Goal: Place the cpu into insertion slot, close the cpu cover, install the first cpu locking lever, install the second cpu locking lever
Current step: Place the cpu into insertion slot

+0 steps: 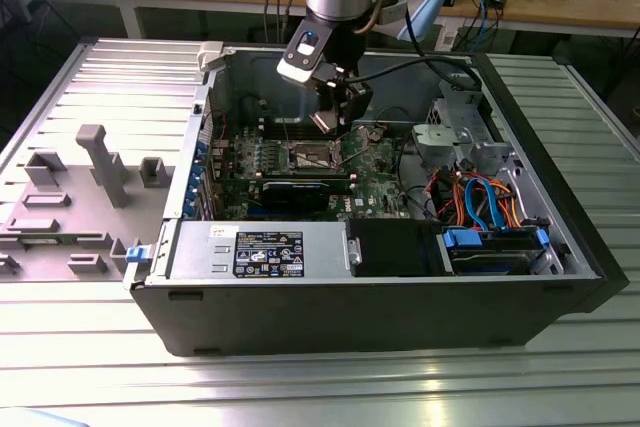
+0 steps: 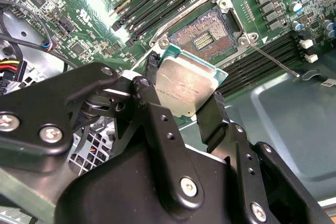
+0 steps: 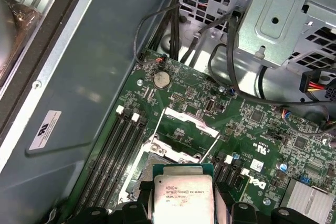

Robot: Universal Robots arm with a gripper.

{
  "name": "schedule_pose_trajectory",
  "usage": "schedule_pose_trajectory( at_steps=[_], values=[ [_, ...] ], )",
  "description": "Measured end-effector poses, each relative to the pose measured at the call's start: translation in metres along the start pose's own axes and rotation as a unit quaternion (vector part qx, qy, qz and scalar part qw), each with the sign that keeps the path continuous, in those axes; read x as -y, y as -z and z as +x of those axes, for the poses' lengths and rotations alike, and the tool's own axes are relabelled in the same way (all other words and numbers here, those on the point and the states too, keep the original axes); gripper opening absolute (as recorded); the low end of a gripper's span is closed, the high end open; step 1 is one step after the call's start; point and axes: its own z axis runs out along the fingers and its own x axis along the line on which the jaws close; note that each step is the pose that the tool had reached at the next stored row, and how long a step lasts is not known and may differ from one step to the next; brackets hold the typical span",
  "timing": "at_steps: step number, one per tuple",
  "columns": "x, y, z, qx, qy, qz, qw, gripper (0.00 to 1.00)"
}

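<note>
Silver-grey cpu (image 2: 185,88), clamped between the black fingers (image 2: 210,116), hangs tilted above the uncovered slot (image 2: 202,38) in the green board (image 2: 79,22); beyond them the cover (image 3: 186,120) apparently stands raised.

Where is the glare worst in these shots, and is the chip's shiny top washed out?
Exterior view: glare streaks the ribbed table, while the computer case stays dimmer inside. Second wrist view: the cpu carries a soft sheen, not washed out. First wrist view: its top is evenly lit.
</note>
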Motion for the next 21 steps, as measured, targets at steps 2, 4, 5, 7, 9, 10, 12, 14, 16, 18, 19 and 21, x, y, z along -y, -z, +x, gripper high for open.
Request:
schedule_pose_trajectory(
  at_steps=[2,4,5,7,9,10,12,14,16,18,19,21],
  values=[
    [0.0000,0.0000,0.0000,0.0003,-0.003,-0.0001,1.00000,0.55],
    [0.0000,-0.0001,0.0000,0.0006,-0.007,-0.0001,0.99998,0.55],
    [0.0000,-0.0001,0.0000,0.0008,-0.009,-0.0002,0.99996,0.55],
    [0.0000,-0.0002,0.0000,0.0011,-0.013,-0.0002,0.99992,0.55],
    [0.0000,-0.0002,0.0000,0.0013,-0.015,-0.0003,0.99988,0.55],
    [0.0000,-0.0002,0.0000,0.0014,-0.016,-0.0003,0.99987,0.55],
    [0.0000,-0.0002,0.0000,0.0017,-0.019,-0.0004,0.99981,0.55],
    [0.0000,-0.0003,0.0000,0.0019,-0.022,-0.0004,0.99976,0.55],
    [0.0000,-0.0003,0.0000,0.0021,-0.024,-0.0005,0.99971,0.55],
    [0.0000,-0.0004,0.0000,0.0023,-0.026,-0.0005,0.99965,0.55],
    [0.0000,-0.0004,0.0000,0.0024,-0.027,-0.0005,0.99962,0.55],
    [0.0000,-0.0004,0.0000,0.0026,-0.030,-0.0006,0.99955,0.55]
  ],
)
